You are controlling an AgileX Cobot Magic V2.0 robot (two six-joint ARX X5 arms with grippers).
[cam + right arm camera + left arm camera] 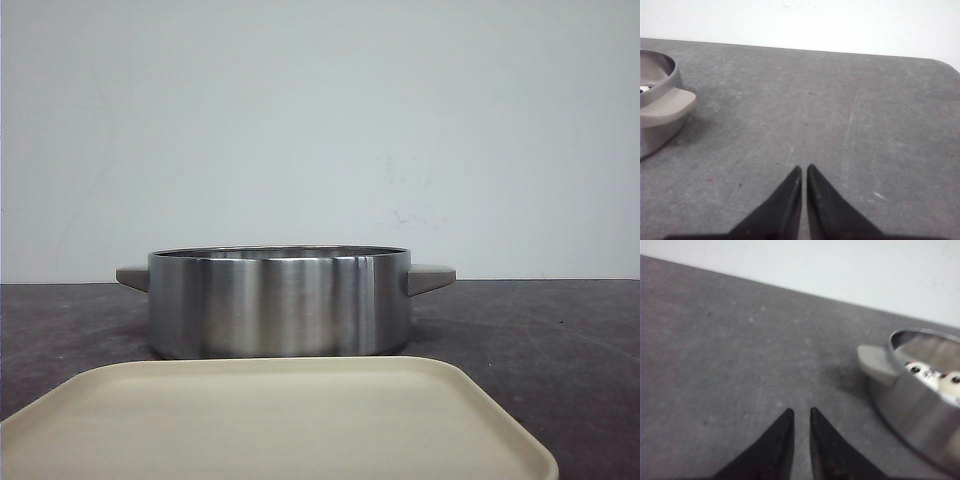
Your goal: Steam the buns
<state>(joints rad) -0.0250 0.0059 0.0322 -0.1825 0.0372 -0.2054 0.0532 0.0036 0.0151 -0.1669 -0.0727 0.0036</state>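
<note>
A cream rectangular tray (280, 420) with rounded corners is seen nearest the front camera; nothing is visible on its surface. Just behind it, a brushed stainless-steel pot (280, 300) with two grey side handles is set on the dark table (560, 330). No lid is seen on the pot.

From the front view the pot interior is hidden by its wall. In the left wrist view, the buns (935, 377) are glimpsed over the rim: white glossy surfaces with black eye marks lie inside the pot. Their number cannot be told from the sliver that shows. A further small trace of white is seen inside the rim in the right wrist view.

The left gripper (799, 412) is held over bare table beside the pot's handle (875, 362), its jaws drawn close with only a narrow gap and nothing between them. The right gripper (804, 170) is held over bare table on the pot's other side, its tips nearly touching and likewise holding nothing.

The loading is judged to be done or nearly so, since the tray is bare and buns lie in the pot. Covering the pot may remain; no lid is in view.
</note>
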